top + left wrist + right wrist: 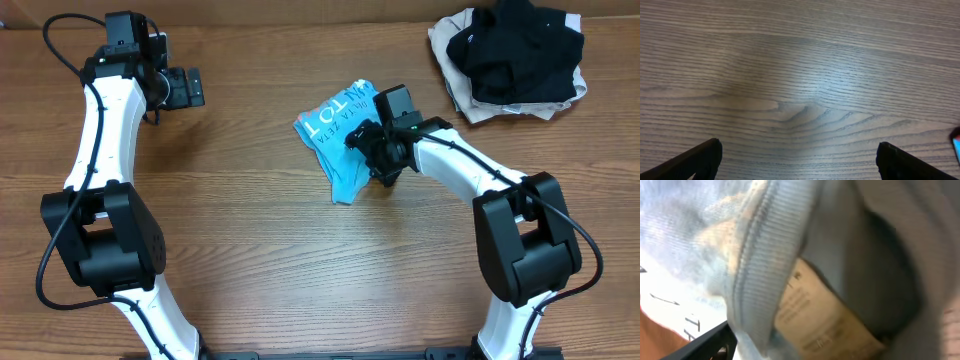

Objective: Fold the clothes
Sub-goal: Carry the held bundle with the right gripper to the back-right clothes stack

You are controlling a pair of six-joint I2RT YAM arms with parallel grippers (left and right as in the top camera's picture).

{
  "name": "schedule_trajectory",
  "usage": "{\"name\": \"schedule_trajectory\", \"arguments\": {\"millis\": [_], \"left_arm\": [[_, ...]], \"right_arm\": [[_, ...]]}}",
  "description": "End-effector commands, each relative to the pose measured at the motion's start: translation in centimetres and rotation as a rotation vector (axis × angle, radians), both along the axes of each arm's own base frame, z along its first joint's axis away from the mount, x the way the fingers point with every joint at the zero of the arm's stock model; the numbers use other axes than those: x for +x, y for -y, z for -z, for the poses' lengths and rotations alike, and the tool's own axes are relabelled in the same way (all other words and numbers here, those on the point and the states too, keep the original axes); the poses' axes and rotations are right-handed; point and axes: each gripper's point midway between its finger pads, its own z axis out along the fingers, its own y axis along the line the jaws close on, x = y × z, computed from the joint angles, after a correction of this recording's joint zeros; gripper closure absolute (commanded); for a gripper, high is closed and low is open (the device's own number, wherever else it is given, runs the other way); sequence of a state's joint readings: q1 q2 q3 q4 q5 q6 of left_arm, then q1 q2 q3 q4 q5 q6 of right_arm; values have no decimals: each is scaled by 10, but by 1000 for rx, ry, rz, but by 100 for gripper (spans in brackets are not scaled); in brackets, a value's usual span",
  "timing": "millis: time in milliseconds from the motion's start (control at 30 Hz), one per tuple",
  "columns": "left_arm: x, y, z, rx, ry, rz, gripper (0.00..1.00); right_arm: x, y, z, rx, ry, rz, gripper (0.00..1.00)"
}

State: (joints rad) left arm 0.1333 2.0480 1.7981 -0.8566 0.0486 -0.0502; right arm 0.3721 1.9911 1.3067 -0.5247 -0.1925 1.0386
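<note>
crumpled sky-blue t-shirt (335,140) at centre frame; right gripper (368,148) buried in its right edge by the ribbed collar (765,255), grip impossible to tell. left gripper (196,87), upper left, gapes wide, empty. best pinch one layer only, lift, spread flat.

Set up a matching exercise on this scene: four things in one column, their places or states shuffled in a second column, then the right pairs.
1. T-shirt
2. black garment
3. left tool
4. right tool

A. open above the bare table
B. heaped in the far right corner
C. up against blue fabric
D. crumpled in the middle, white lettering showing

Pairs: 1-D, 2-B, 3-A, 4-C.
</note>
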Motion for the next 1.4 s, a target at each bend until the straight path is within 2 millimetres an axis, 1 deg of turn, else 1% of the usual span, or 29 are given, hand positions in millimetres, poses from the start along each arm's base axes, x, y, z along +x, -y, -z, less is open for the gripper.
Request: {"name": "schedule_trajectory", "arguments": {"millis": [0, 133, 167, 200, 267, 300, 333, 467, 533, 633, 667, 700, 733, 800, 900, 967, 1000, 1067, 1167, 1367], "left_arm": [[-3, -2, 0, -2, -5, -14, 0], [-3, -2, 0, -2, -5, -14, 0], [-3, -2, 0, -2, -5, -14, 0], [-3, -2, 0, -2, -5, -14, 0], [-3, -2, 0, -2, -5, -14, 0], [-3, -2, 0, -2, -5, -14, 0], [-3, -2, 0, -2, -5, -14, 0], [-3, -2, 0, -2, -5, -14, 0], [-3, -2, 0, -2, -6, -14, 0], [-3, -2, 0, -2, -6, -14, 0], [-3, -2, 0, -2, -6, -14, 0], [-3, -2, 0, -2, -6, -14, 0], [-3, -2, 0, -2, -6, -14, 0], [-3, -2, 0, -2, -5, -14, 0], [-3, -2, 0, -2, -5, -14, 0], [-3, -2, 0, -2, -6, -14, 0], [-3, -2, 0, -2, -6, -14, 0], [-3, -2, 0, -2, -6, -14, 0], [-3, -2, 0, -2, -6, -14, 0], [-3, -2, 0, -2, -6, -14, 0]], "right_arm": [[9, 18, 9, -96, 29, 83, 18], [13, 26, 9, -97, 32, 111, 19], [14, 27, 9, -96, 35, 114, 20], [16, 28, 8, -94, 40, 118, 26], [21, 31, 7, -93, 54, 128, 34], [23, 32, 6, -93, 62, 132, 43], [26, 33, 5, -93, 74, 137, 54], [35, 32, 1, -104, 128, 79, 80], [37, 29, -3, -98, 147, 35, 84], [40, 23, -10, -74, 181, -77, 84], [41, 21, -15, -62, 204, -132, 86], [43, 20, -20, -53, 219, -159, 91], [45, 19, -28, -31, 239, -192, 95], [49, 21, -46, 18, 277, -222, 96], [59, 29, -85, 109, 347, -222, 96], [64, 36, -118, 173, 417, -249, 96], [67, 40, -147, 226, 478, -282, 96], [68, 45, -178, 279, 536, -303, 96], [64, 50, -217, 334, 621, -360, 96], [59, 58, -271, 347, 727, -384, 96]]}}
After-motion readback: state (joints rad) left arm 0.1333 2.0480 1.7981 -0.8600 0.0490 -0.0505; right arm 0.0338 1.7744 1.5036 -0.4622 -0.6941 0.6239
